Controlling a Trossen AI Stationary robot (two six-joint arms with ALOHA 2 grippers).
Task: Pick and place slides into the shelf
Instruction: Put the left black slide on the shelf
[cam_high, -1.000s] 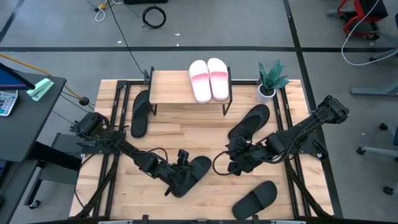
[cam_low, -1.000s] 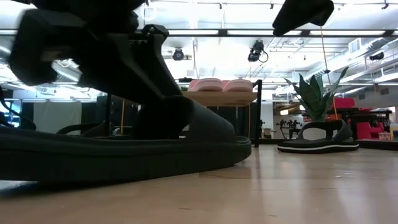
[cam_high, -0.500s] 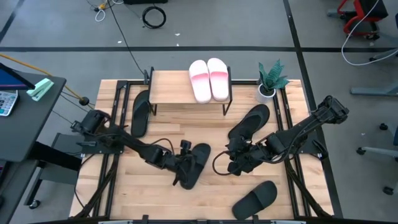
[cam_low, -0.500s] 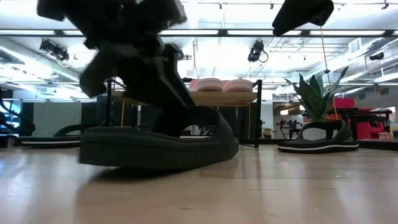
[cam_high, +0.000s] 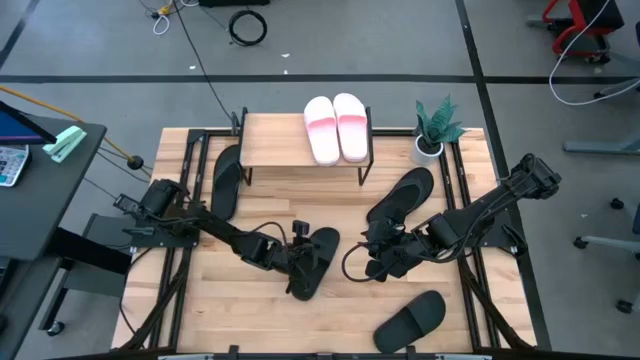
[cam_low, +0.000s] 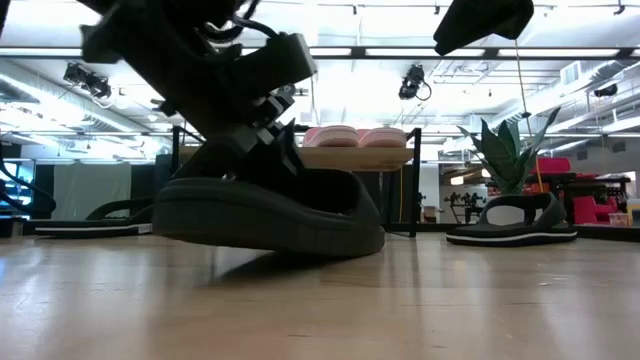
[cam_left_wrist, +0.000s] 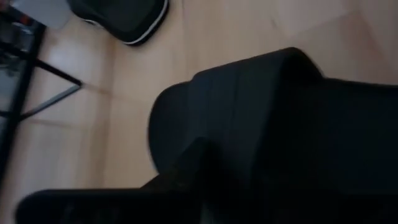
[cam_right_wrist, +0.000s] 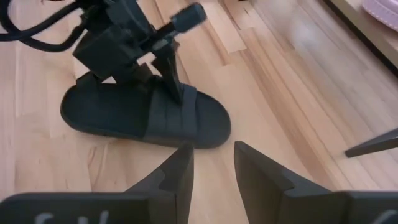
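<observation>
The black slide (cam_high: 312, 262) I am working lies in the middle of the table, well in front of the shelf (cam_high: 275, 142). In the low view its heel end is tipped up off the wood while the toe end touches down. My left gripper (cam_high: 298, 250) has it by the strap: in the right wrist view the fingers (cam_right_wrist: 169, 70) are pinched on the strap, one in front and one reaching under it.

Spreading out from there, I count two pale pink slides (cam_high: 335, 127) already sitting side by side on the right part of the shelf's plank. That is all that is stowed. Besides the one in my grip, three black ones are left on the tabletop: one (cam_high: 226, 181) just beside the shelf's left legs, one (cam_high: 403, 196) to the right below the potted plant (cam_high: 436, 128), and one (cam_high: 410, 321) near the table's front edge.

My right gripper (cam_high: 378, 258) hovers well above the table just right of centre, near the held slide, with its fingers spread apart and nothing between them.

So I judge the job roughly a third done, with the carry to the shelf for this slide not yet made.
</observation>
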